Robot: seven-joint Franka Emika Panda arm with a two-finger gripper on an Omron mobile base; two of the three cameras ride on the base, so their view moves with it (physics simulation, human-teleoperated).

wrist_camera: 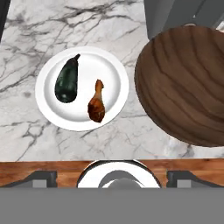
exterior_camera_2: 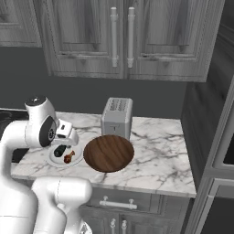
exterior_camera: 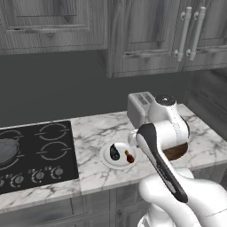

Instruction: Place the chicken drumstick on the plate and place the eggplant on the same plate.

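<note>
Open-fingered hand [wrist_camera: 112,177] hangs over glossy oblong eggplant [wrist_camera: 67,80] and club-shaped drumstick [wrist_camera: 96,104] on round plate [wrist_camera: 111,70].

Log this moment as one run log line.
drumstick: on plate | eggplant: on plate, apart from drumstick | gripper: open, empty, above counter

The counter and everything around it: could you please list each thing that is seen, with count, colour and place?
plate: one, white, on the marble counter beside the wooden board
eggplant: one, dark green-black, lying on the plate
chicken drumstick: one, orange-brown, on the plate next to the eggplant, apart from it
wooden board: one, round, brown, beside the plate
toaster: one, grey, behind the board
stove: one, black, left end of counter
cabinets: grey, above the counter
gripper: one, dark fingertips, open, empty, above the counter near the plate
</note>
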